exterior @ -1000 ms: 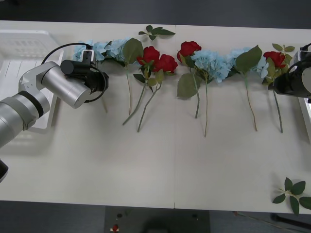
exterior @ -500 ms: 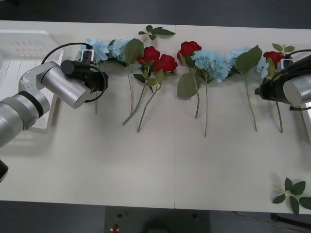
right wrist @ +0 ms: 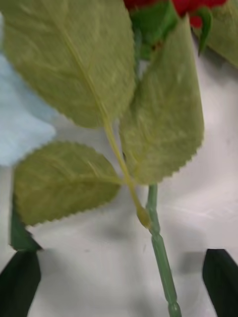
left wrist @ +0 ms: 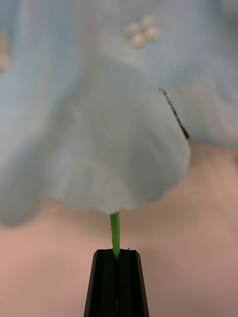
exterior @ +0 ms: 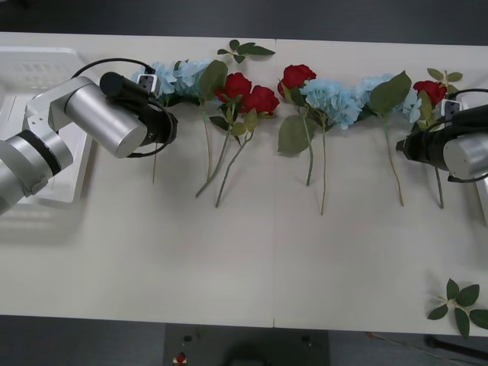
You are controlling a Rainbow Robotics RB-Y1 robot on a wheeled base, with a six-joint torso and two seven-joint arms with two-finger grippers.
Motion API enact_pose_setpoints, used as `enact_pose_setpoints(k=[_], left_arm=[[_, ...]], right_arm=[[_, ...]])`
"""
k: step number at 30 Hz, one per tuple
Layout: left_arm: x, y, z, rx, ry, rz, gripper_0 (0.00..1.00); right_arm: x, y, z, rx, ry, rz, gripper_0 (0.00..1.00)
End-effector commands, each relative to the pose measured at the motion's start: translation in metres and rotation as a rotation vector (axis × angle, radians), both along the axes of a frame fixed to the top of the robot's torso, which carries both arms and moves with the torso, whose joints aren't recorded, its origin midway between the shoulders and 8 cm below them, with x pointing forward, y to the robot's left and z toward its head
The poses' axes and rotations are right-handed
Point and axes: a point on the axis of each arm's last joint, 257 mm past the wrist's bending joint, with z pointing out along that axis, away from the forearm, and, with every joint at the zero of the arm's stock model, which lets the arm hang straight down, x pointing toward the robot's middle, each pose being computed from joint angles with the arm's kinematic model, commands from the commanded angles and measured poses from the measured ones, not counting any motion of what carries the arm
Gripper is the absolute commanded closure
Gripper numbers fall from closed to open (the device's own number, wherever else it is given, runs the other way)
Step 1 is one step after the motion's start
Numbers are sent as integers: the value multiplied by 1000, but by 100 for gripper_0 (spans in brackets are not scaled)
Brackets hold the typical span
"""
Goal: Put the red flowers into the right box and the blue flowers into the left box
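Your left gripper [left wrist: 117,257] has its fingers pinched tight on the thin green stem of a blue flower [exterior: 164,76], up at about 10 o'clock on the table [exterior: 252,259], just right of the left box [exterior: 38,69]. Your right gripper [right wrist: 121,282] sits at 3 o'clock with its fingers spread wide either side of a red rose's stem [right wrist: 161,257], not touching it. The other red flowers [exterior: 248,93] and blue flowers [exterior: 335,97] lie in a row across the far side. The right box [exterior: 483,194] is just a pale edge at 3 o'clock.
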Motion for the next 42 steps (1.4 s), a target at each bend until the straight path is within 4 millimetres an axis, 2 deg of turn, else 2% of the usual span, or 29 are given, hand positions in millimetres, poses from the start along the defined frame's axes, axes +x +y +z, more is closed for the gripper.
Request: enact_pose_setpoints(k=[1, 2, 3, 13, 14, 15, 20, 23, 27, 28, 29, 31, 32, 33, 34, 36, 39, 42], left_arm=[[-1, 3, 72, 33, -24, -68, 100], [-7, 5, 80, 43, -10, -78, 100], [-12, 4, 86, 47, 0, -89, 100], [-67, 10, 152, 82, 30, -172, 100], [-78, 12, 161, 71, 32, -204, 100], [-83, 13, 162, 71, 37, -220, 100], [-120, 38, 188, 70, 67, -350, 100], [-127, 56, 199, 100, 68, -370, 100], [-131, 91, 221, 106, 49, -305, 100], [-132, 110, 227, 106, 46, -252, 100], [-132, 119, 228, 104, 47, -224, 100], [-136, 156, 229, 97, 59, -127, 100], [-138, 179, 231, 100, 61, -71, 100], [-138, 190, 232, 104, 62, -44, 100], [-139, 219, 232, 117, 60, 25, 100], [-139, 243, 229, 130, 60, 84, 100], [-128, 282, 223, 130, 12, 181, 100], [-113, 302, 215, 74, -41, 261, 100]], right_arm=[[1, -6, 4, -8, -12, 0, 64], [1, -7, 4, -10, -12, 0, 87], [2, -6, 5, -9, -14, 0, 100], [2, -6, 6, 2, -17, -6, 100], [3, -7, 9, 5, -22, -9, 100], [4, -7, 10, 10, -26, -11, 100], [11, -23, 40, 5, -59, -28, 100], [9, -43, 62, -5, -58, -62, 100], [3, -75, 105, -29, -62, -106, 100], [-1, -86, 122, -38, -62, -122, 100], [-2, -89, 129, -40, -60, -127, 100], [-9, -100, 149, -50, -51, -144, 100], [-12, -101, 160, -48, -48, -146, 100], [-13, -100, 164, -47, -44, -146, 100], [-18, -98, 173, -52, -27, -144, 100], [-25, -99, 182, -74, -4, -143, 100], [-45, -103, 207, -142, 48, -142, 100], [-68, -116, 223, -210, 108, -152, 100]])
